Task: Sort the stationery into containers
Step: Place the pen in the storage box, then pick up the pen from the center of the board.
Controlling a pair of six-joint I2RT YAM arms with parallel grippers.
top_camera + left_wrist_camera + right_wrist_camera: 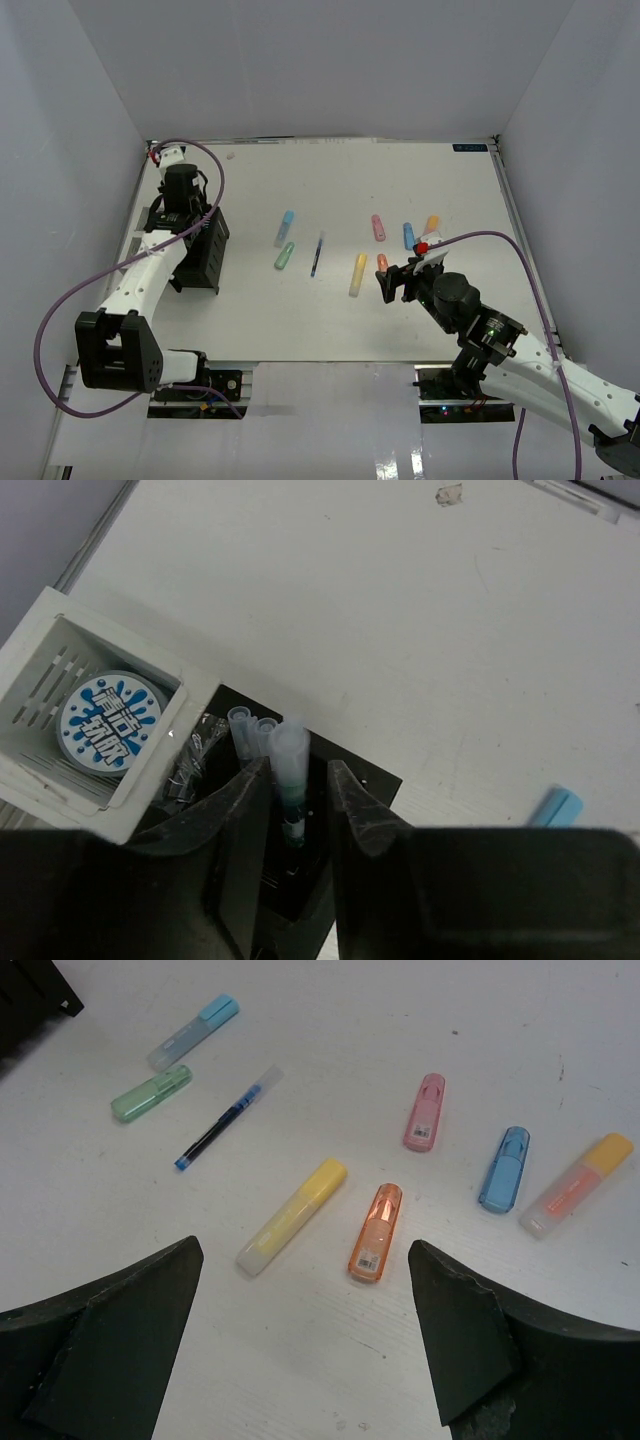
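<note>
Standing at nine o'clock on the white surface, the black slotted rectangular desk organizer carries two thin clear-capped pens upright in one slot. A third thin pen, clear-capped over a dark blue barrel, stands upright just at their four o'clock. Something crinkly and transparent sits at the pens' eight o'clock; what it is I cannot tell. Touching the organizer at its ten o'clock in the left wrist view, the small white plastic tray holds the round blue-white tub lying flat in one square compartment. The other compartment is mostly out of view.

The left pincer points down into the organizer, jaws parted only narrowly around the third thin pen. One finger looks to be against the barrel and the other stands just clear, so the pen is not clamped.

The right pincer hovers at four o'clock over the surface, jaws spread wide, holding and touching nothing. Beneath it lie a chunky orange marker and a yellow marker. From twelve to two o'clock lie a pink marker, a blue marker and an amber-capped marker. Towards eleven o'clock lie a thin dark pen, a green marker and a light-blue marker.
</note>
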